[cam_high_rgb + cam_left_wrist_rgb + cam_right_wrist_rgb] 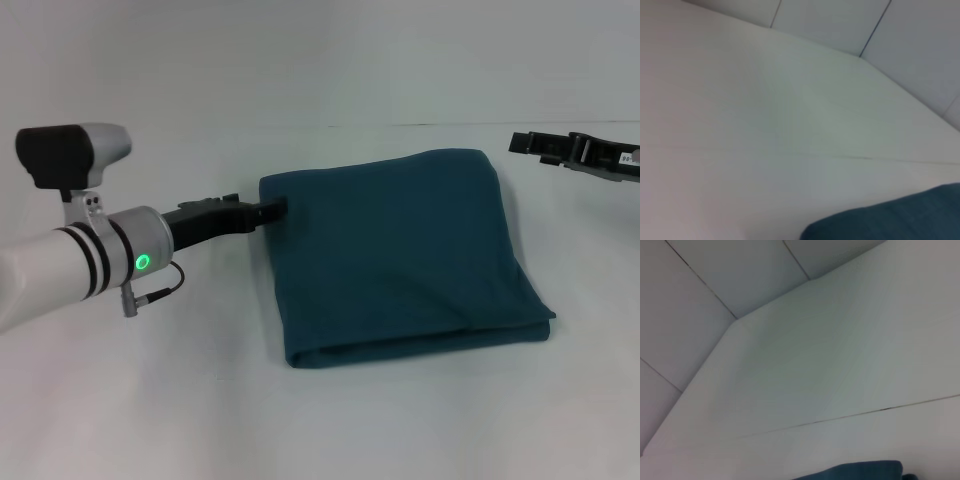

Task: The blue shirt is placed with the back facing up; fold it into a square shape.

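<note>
Teal-blue, the blue shirt (pixel 400 255) lies folded into a rough square mid-surface (pixel 150 400) (no print showing); left tool (pixel 272 210) touches its far-left corner, grip unclear; right tool (pixel 530 146) parked far right

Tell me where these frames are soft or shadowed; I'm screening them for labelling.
Head view: even light, the blue shirt sharp, a faint shadow under its near edge, the left claw's tips dark and blurred at its far left corner. Left wrist view: blurred, shirt only a soft-edged patch. Right wrist view: table seams readable, shirt sliver soft.
</note>
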Robot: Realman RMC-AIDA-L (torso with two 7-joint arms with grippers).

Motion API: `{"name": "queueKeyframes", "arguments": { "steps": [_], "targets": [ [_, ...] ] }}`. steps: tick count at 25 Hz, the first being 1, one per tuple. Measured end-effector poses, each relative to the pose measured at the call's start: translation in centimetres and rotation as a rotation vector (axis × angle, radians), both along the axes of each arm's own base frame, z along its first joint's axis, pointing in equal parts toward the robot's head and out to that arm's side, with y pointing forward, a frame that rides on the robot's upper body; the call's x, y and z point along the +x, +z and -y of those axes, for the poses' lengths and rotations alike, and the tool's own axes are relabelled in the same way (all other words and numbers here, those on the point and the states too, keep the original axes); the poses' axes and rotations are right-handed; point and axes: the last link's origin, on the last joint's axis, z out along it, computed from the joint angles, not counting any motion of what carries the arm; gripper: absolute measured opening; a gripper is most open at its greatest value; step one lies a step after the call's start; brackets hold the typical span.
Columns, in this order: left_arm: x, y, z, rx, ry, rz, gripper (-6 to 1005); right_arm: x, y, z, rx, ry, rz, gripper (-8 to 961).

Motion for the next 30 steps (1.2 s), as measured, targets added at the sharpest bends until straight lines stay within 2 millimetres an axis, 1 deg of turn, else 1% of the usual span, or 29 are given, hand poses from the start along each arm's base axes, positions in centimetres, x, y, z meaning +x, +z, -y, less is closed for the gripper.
{"name": "queueKeyframes", "arguments": {
  "steps": [11, 27, 30],
  "targets": [
    [1.2, -1.3, -0.2, -0.035, -0.015, -0.009, 833, 0.1, -0.5, 0.2, -0.013, -0.005, -0.001, 708],
    [1.9, -2.0, -0.7, -0.038, -0.005, -0.028, 815, 0.2, -0.8, 0.3, -0.018, -0.005, 0.007, 705],
    [2.0, -2.1, -0.9, -0.032, 0.001, -0.036, 711, 0.1, -0.9, 0.3, -0.019, -0.002, 0.008, 705]
  ]
}}
